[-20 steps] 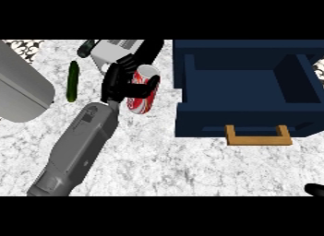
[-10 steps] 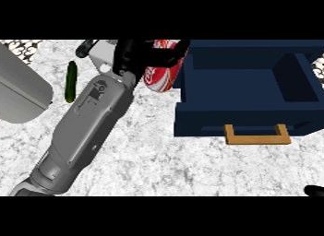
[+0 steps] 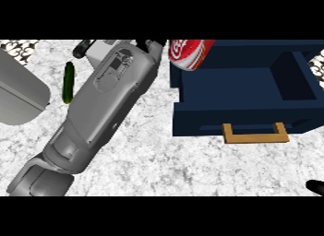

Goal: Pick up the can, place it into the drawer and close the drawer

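- A red cylindrical can with white lettering sits tilted at the top of the view, held up at the end of the left grey forearm, right at the upper left corner of the open dark blue drawer.
- The left hand is almost wholly hidden behind the forearm and the view's edge. Only a dark sliver shows beside the can, so its fingers cannot be made out, though the can appears to be carried by it.
- Risk, as a judgement: the can hangs over the drawer's left wall rather than squarely above the cavity. Let go here, it could strike the wall and tip out onto the white speckled marble counter.
- The tilt adds a second risk, since a leaning can may roll once it lands.
- The drawer stands fully open, its tan wooden handle facing the viewer. Nothing shows inside its visible floor.
- A slim green cucumber lies on the counter left of the forearm, well clear of the drawer.
- A grey curved object fills the left edge.
- The right hand shows only as a dark tip at the lower right corner.
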Controlling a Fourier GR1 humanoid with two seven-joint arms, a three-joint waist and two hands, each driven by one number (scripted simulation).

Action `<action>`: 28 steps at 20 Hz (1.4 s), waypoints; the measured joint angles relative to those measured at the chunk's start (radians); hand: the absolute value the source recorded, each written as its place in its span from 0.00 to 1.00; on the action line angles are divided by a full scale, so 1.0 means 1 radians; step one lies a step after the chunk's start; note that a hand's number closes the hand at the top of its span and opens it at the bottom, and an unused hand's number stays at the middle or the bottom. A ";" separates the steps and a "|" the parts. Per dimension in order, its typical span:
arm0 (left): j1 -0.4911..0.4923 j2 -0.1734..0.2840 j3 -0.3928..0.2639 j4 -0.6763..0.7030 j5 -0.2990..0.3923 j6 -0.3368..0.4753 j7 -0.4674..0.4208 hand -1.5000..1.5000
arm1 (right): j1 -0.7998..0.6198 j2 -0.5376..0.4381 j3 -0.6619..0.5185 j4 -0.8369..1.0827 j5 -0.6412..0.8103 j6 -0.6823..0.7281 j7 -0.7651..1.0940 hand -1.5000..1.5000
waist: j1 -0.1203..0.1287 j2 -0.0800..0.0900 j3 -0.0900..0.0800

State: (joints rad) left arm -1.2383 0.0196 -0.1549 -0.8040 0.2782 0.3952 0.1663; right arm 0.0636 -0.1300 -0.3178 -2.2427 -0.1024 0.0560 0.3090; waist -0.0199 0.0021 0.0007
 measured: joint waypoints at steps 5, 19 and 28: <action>-0.127 -0.014 -0.008 0.122 0.025 0.027 0.009 1.00 | -0.021 0.000 0.015 0.008 0.017 -0.005 0.005 0.00 | -0.012 0.004 0.000; -0.328 -0.019 -0.115 0.375 0.139 0.107 -0.022 1.00 | -0.066 -0.028 0.016 -0.001 -0.007 0.005 0.046 0.00 | -0.059 0.015 0.002; -0.355 -0.020 -0.184 0.442 0.201 0.225 -0.059 0.00 | -0.120 -0.050 0.023 0.020 0.001 0.000 0.071 0.00 | -0.078 0.020 0.002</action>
State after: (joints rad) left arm -1.5934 0.0000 -0.3393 -0.3617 0.4791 0.6201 0.1073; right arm -0.0560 -0.1799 -0.2948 -2.2225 -0.1018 0.0561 0.3798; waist -0.0976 0.0222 0.0032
